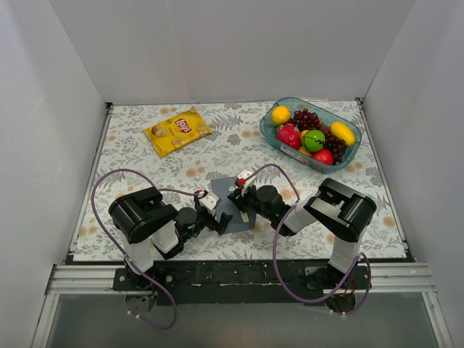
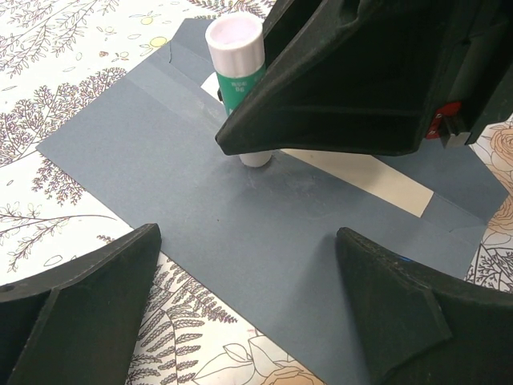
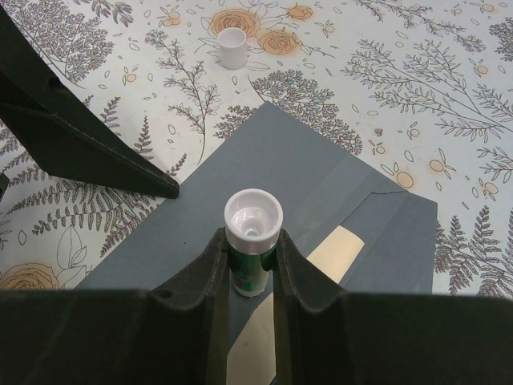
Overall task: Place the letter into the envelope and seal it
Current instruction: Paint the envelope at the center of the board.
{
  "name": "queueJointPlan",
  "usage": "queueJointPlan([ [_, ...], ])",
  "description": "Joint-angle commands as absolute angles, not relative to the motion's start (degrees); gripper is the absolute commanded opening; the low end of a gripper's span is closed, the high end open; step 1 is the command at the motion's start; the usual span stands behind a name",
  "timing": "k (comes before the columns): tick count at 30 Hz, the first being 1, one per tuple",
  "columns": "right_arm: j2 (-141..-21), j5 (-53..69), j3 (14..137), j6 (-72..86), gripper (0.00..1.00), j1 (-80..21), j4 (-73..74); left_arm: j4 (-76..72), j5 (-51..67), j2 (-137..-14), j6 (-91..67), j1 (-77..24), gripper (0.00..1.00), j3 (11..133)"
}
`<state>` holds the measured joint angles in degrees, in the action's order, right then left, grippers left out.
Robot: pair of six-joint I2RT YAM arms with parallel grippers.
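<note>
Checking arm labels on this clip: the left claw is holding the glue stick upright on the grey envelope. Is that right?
Not quite: it is the right claw that holds the glue stick upright on the grey envelope. The right wrist view shows its own fingers clamped round the stick. The left claw stands open beside it.

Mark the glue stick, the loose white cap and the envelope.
glue stick [image 3: 253,218]: right wrist view, its white upper end.
white cap [image 3: 233,50]: right wrist view, its side wall.
envelope [image 2: 200,200]: left wrist view, bare grey-blue face.
</note>
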<state>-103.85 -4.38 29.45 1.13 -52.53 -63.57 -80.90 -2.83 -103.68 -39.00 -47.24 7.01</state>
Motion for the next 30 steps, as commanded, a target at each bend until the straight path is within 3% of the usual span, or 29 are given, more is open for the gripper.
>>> queueJointPlan([
  [1,-103.9,-4.3,27.8,0.9,0.01,-53.0,-58.9,-75.7,-5.2,-104.5,-39.7,-48.4,0.90,7.3],
  [9,-103.7,-4.0,27.7,1.0,0.01,-53.0,-58.5,-73.0,-9.3,-106.7,-38.7,-51.0,0.89,8.7],
  [30,-104.1,-3.6,27.9,0.7,0.01,-53.0,-58.1,-77.3,-6.4,-105.5,-40.5,-51.2,0.92,6.6],
])
